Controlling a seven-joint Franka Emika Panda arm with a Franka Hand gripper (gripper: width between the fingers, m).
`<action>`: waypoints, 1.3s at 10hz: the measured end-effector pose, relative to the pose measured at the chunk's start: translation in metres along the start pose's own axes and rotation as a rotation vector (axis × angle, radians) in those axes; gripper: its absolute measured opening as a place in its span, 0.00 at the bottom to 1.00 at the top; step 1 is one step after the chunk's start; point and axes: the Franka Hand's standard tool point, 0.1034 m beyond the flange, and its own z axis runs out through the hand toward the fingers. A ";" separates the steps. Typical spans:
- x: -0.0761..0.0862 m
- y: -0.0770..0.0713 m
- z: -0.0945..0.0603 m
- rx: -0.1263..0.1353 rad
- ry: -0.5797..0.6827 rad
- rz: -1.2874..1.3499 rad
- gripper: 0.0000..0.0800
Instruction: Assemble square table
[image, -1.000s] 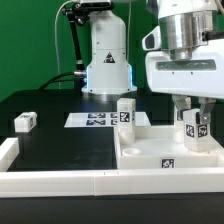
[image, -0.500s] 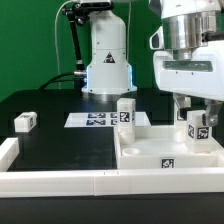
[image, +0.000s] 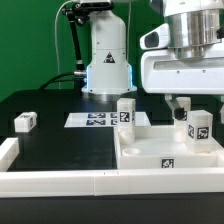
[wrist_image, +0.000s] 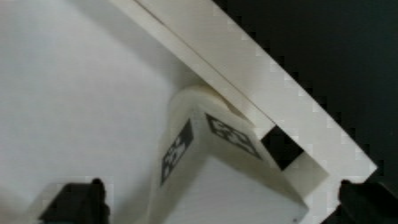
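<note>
One square table top (image: 150, 160) is recorded, lying flat on the black table (image: 60, 145) at the exterior view's right, rim upward. Four legs are counted. One leg (image: 126, 113) is stood upright at the top's far corner, long axis vertical. A second leg (image: 198, 126) (wrist_image: 222, 140) is stood upright against the rim toward the exterior view's right. The third leg (image: 25, 122) is laid on its side, well apart at the exterior view's left. One marker board (image: 92, 120) is noted. The gripper (image: 194, 106) is held just above the second leg, its jaws spread wide, and nothing is gripped.
</note>
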 end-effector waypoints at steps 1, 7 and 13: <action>0.000 -0.001 0.001 -0.001 0.000 -0.070 0.81; -0.002 -0.005 0.002 -0.020 0.041 -0.522 0.81; 0.001 -0.002 0.003 -0.026 0.049 -0.704 0.43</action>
